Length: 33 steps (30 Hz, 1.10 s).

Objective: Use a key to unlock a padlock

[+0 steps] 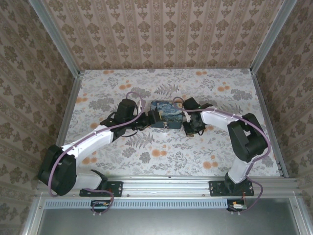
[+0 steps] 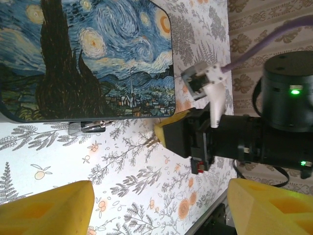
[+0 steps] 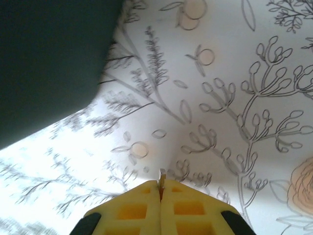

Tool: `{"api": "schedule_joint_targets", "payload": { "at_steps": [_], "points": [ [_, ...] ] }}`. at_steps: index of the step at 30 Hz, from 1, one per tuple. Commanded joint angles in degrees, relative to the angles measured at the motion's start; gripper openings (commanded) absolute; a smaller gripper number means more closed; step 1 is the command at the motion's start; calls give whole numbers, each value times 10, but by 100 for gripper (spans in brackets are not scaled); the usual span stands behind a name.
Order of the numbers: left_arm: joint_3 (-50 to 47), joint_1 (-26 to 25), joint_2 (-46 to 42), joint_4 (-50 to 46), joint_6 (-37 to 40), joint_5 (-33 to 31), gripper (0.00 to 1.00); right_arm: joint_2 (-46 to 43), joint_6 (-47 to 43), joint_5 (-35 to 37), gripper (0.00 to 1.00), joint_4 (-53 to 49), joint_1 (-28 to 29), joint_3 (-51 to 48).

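A dark blue swirly-print box (image 1: 165,113) sits on the floral table (image 1: 146,156).

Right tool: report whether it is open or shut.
Shut. The right tool has its yellow fingers pressed together with no gap, pinching a thin blade, probably the key, at the tips.

From above and behind the arms, the top camera overlooks the whole table (image 1: 195,156), while both wrist cameras, close above it, share the blue box (image 2: 88,54) and right gripper (image 3: 160,186).

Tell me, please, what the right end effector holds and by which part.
A thin pale sliver, probably the key, pinched in the right end effector with only its tip showing.
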Motion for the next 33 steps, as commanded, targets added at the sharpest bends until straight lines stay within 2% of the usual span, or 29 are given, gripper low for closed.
{"api": "schedule_joint_targets", "payload": {
  "at_steps": [1,4,7,9,12,15,20,28,30,33],
  "points": [
    [32,-1,-11,-24,33,22,75,-65,-11,-73,6,-8,-5,-5],
    [51,5,2,-33,55,75,74,-117,-26,-168,5,4,-9,-11],
    [28,21,6,28,27,130,68,-155,-36,-269,5,10,-11,-11],
    [22,24,8,45,24,148,65,-176,-43,-353,5,27,-10,-15],
    [22,9,12,71,20,164,61,-219,-13,-463,6,115,-10,-48],
    [9,-6,15,133,-10,177,57,-233,12,-523,6,156,-6,-58],
    [-5,-18,26,181,-34,186,51,-240,19,-577,6,186,-1,-66],
    [-31,-10,11,234,-71,196,46,-220,-9,-599,7,170,0,-58],
    [-36,-10,4,243,-79,200,46,-216,-6,-566,6,168,-1,-54],
    [-39,-10,-21,204,-57,196,46,-190,33,-491,7,157,-15,-32]
  ]
}}
